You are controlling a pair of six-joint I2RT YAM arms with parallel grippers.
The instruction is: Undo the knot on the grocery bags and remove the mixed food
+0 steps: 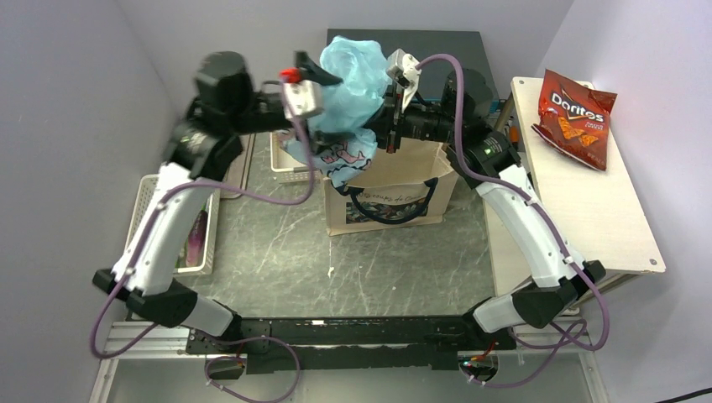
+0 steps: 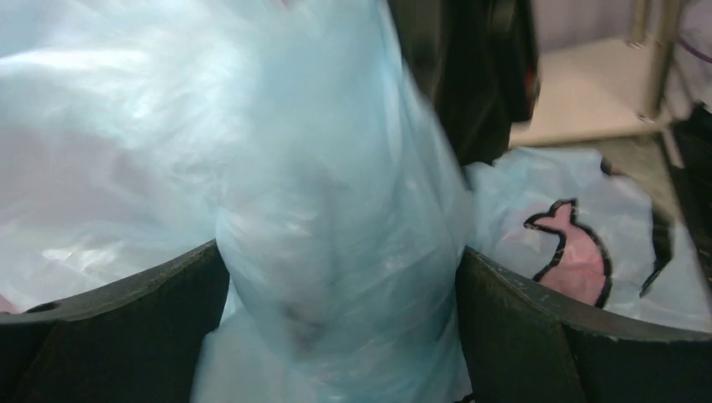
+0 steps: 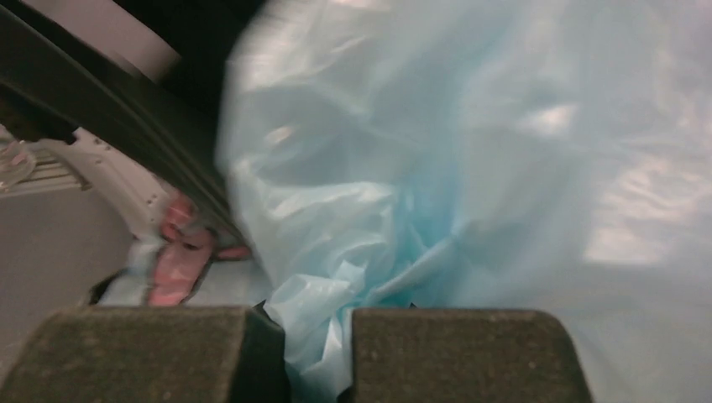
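Left wrist. Closest to the lens are the two dark fingers of your left pincer, spread wide. The light-blue grocery bag billows loosely between them and is not pinched. My read is that the pincer is parted to take a fresh hold. Behind, to the right, more blue film carries a pink fish print. No food shape shows through the film here.

Right wrist. Your right pincer is clamped, with a crumpled fold of the same blue plastic squeezed between the pads. This grip looks like what keeps the bag hoisted. Whether that bunch is the knot, you cannot tell; the view is blurred.

Top view. The bag hangs raised between both pincers, above the beige tote standing on the grey counter. Its printed lower part drapes over the tote's rim. Lifting it likely tensions the plastic so the tie can be worked. The tote's inside is only partly hidden by the bag.
- The red Doritos bag lies out on the pale side shelf, well apart from the tote.
- The white basket on the left holds a purple piece, probably the aubergine.
- What the bag contains: not visible.
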